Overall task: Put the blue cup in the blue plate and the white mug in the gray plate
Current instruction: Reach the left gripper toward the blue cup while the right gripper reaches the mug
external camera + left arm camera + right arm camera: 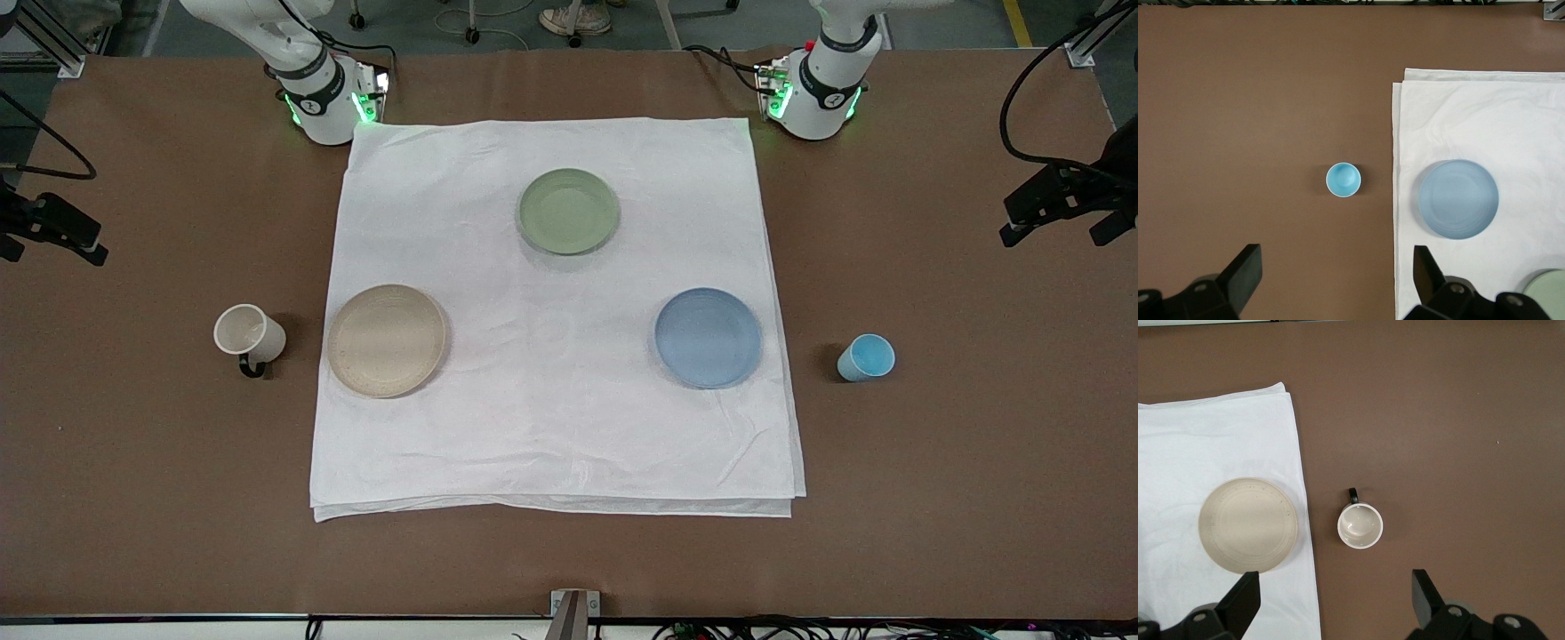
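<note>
The blue cup (865,357) stands upright on the brown table beside the cloth, toward the left arm's end; it also shows in the left wrist view (1343,179). The blue plate (709,337) (1458,199) lies on the cloth beside it. The white mug (249,334) (1360,526) stands upright on the table toward the right arm's end, beside the gray plate (387,340) (1248,525). Both plates hold nothing. My left gripper (1336,257) is open, high over the table near the cup. My right gripper (1335,580) is open, high over the cloth's edge near the mug. Both grippers show in the front view.
A pale green plate (568,211) lies on the white cloth (551,427) nearer the robots' bases. Black grippers hang over both ends of the table.
</note>
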`<state>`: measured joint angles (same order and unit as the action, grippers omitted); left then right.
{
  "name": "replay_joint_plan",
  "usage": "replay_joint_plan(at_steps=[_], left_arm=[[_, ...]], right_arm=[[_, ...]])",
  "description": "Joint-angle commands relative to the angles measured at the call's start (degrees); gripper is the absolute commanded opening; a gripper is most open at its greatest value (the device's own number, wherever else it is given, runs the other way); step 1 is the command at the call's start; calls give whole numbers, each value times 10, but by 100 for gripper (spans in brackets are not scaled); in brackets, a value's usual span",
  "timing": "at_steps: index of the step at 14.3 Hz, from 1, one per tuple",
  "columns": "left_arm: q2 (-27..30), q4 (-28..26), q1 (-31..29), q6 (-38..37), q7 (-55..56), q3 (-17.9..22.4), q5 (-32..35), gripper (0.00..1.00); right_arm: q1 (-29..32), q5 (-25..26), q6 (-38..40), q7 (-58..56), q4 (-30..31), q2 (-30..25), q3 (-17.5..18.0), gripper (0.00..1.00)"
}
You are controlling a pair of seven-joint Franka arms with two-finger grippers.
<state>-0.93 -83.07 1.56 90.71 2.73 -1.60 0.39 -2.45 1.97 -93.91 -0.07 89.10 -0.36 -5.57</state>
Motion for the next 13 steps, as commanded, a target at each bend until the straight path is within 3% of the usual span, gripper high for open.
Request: replay_joint_plan(at_steps=[1, 9, 13], left_arm=[[0, 11, -1, -12, -3, 0, -15, 100], [-8, -6, -4, -27, -4, 4, -22, 100], [-66, -52, -8, -23, -6, 6, -14, 100]], right_arm=[[3, 0, -1, 4, 1, -5, 1, 100], [3, 0, -1, 4, 1, 3, 1, 100], [3, -3, -6, 4, -1, 25, 1, 100]])
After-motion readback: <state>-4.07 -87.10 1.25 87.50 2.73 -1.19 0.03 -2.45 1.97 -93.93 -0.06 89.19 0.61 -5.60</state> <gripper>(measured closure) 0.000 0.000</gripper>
